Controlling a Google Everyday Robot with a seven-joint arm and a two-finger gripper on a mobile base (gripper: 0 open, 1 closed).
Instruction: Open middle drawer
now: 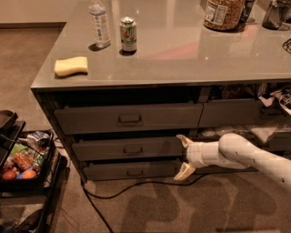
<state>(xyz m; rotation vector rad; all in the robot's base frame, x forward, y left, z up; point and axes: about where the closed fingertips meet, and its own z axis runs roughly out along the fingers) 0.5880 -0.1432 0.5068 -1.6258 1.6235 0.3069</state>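
Observation:
The middle drawer (104, 150) is a wide dark-grey front with a small loop handle (132, 150) at its centre. It sits between a taller drawer (91, 120) above and a slim drawer (109, 171) below. My gripper (183, 156) is open at the right end of the middle drawer's front, well right of the handle. One cream fingertip (183, 139) is at the drawer's top edge and the other lies lower, by the slim drawer. The white arm (245, 154) reaches in from the right.
On the counter (182, 59) stand a yellow sponge (71, 66), a water bottle (100, 22), a can (128, 33) and a jar (223, 13). A black cart with food (22, 164) stands at the left. A cable (118, 186) lies on the carpet. Cluttered open drawers (268, 113) are at the right.

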